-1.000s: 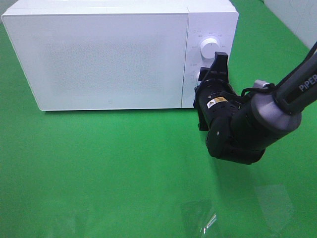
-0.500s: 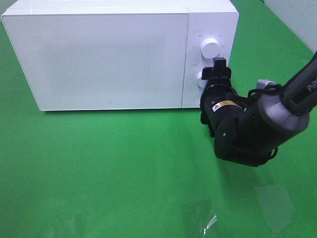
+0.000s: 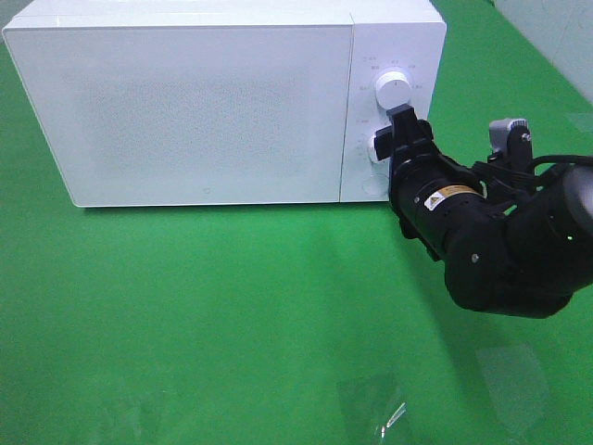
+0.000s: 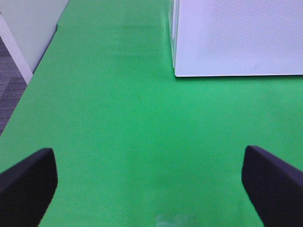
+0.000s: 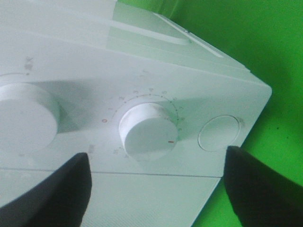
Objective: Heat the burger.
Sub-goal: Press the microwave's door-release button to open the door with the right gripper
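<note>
Nearest, out in front of the microwave (image 3: 204,111) and off its door-side corner, the left gripper (image 4: 149,156) hangs over the green table cover (image 3: 232,315) with its fingers spread wide and nothing between them, probably parked clear of the work. Closer in, the right gripper (image 3: 389,137) is up against the microwave's control panel, its fingers apart on either side of the lower knob (image 5: 147,130) without touching it. That pose suits gripping or letting go of the dial. The knob's red mark (image 5: 171,141) sits well round from the zero on its scale, so the timer looks set. The upper knob (image 3: 393,90) and the round button (image 5: 218,134) flank it on the same panel. The microwave's door (image 3: 185,111) is shut flush. The burger appears in no view and is most likely inside the microwave behind that door. Which way the burger faces, and how its long axis lies, cannot be told.
</note>
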Tool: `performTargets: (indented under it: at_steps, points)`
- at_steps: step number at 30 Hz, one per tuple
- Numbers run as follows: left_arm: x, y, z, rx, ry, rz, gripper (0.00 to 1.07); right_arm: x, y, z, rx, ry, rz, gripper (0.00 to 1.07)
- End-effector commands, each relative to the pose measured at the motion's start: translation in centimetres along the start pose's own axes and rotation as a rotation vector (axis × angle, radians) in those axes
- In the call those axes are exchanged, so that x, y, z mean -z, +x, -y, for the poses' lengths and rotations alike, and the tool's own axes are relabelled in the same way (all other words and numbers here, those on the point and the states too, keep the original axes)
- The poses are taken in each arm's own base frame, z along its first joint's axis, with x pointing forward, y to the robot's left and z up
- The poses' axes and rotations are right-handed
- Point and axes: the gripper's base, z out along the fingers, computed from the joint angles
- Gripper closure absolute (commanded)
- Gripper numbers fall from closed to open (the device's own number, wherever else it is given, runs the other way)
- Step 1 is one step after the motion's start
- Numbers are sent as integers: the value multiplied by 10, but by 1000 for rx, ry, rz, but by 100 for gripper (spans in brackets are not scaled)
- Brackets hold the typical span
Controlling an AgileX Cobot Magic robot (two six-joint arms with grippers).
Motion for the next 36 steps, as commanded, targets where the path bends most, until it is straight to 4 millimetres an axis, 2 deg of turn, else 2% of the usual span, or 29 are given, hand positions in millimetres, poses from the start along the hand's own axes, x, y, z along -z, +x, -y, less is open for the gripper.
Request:
performTargets:
  at_steps: [1, 4, 6, 7, 12, 15, 19, 24, 30, 32, 35, 36]
  points:
    - [2, 1, 1, 1, 4, 23, 9, 14, -8, -9, 181, -2, -37, 33]
    - [2, 1, 1, 1, 4, 23, 9, 19, -11, -13, 249, 4, -55, 33]
    - [2, 1, 1, 1, 4, 23, 9, 28, -15, -25, 428, 11, -107, 33]
    - [2, 1, 1, 1, 4, 23, 9, 28, -15, -25, 428, 11, -107, 33]
    - [2, 1, 1, 1, 4, 23, 9, 42, -21, -44, 652, -22, -183, 33]
    - [2, 1, 1, 1, 4, 23, 9, 44, -22, -45, 677, -24, -195, 33]
    - [2, 1, 1, 1, 4, 23, 9, 59, -27, -61, 846, -76, -266, 33]
    - [2, 1, 1, 1, 4, 23, 9, 65, -33, -65, 928, -88, -345, 33]
    - [2, 1, 1, 1, 4, 23, 9, 67, -47, -72, 1051, -64, -477, 33]
    - [2, 1, 1, 1, 4, 23, 9, 72, -58, -81, 1143, -9, -576, 33]
    - [2, 1, 1, 1, 4, 23, 9, 78, -65, -88, 1183, 26, -618, 33]
    - [2, 1, 1, 1, 4, 23, 9, 85, -73, -97, 1214, 50, -643, 33]
